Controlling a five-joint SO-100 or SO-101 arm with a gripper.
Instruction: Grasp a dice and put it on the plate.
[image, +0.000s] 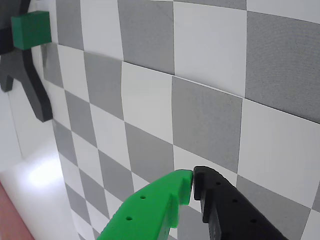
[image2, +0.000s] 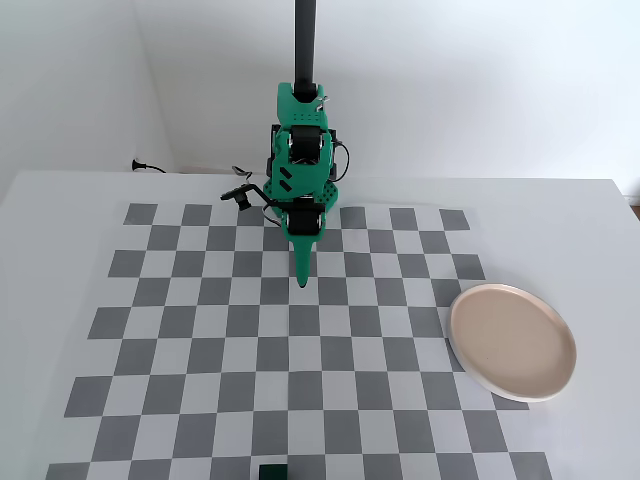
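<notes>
Gripper (image2: 302, 283) closed, empty; dice (image2: 272, 471), apparently, well apart from plate (image2: 470, 352).

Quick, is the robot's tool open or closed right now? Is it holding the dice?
Tool: closed, tips touching, holding nothing.
The dice sits on the checkered mat's near edge in the fixed view, far from the tool.

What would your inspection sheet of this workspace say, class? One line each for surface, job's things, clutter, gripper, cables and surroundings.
Surface: grey and white checkered mat on a white table.
Job's things: dice at the mat's near edge; plate at the right, nothing on it, in the fixed view.
Clutter: nothing seen.
Gripper: gripper shut, holding nothing, above the mat, far from the dice.
Cables: black cable behind the arm base.
Surroundings: plain white wall.
</notes>
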